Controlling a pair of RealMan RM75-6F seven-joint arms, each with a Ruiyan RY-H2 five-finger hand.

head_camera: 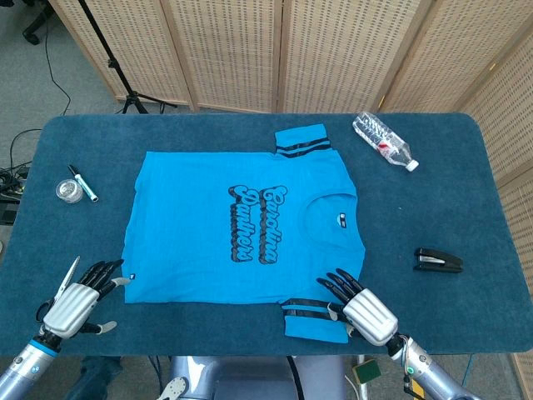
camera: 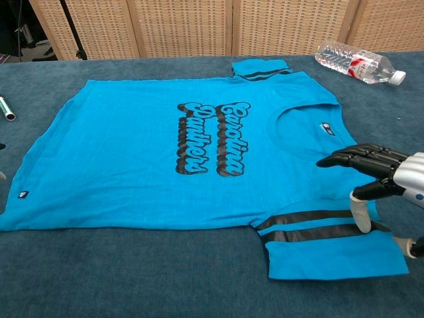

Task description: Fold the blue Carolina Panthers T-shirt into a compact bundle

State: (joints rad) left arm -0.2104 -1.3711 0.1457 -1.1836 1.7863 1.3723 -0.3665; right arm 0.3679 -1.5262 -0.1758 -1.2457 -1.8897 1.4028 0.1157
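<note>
The blue T-shirt (head_camera: pixel 241 225) lies flat, print up, on the tabletop (head_camera: pixel 466 192). The right robot hand (head_camera: pixel 360 302) holds the near sleeve's edge between thumb and finger; the left robot hand (head_camera: pixel 79 296), spread, moves in toward the hem. A shallow pinch may slip and bunch the sleeve.

The bright blue cotton T-shirt (camera: pixel 165 159) lying flat on the surface bears "Carolina Panthers" in black script lettering with pale fill across its chest, running sideways in both views. The red-and-white label on the clear plastic water bottle (camera: pixel 358 65) is too small to read, as are the small tags at the shirt's collar and hem.
</note>
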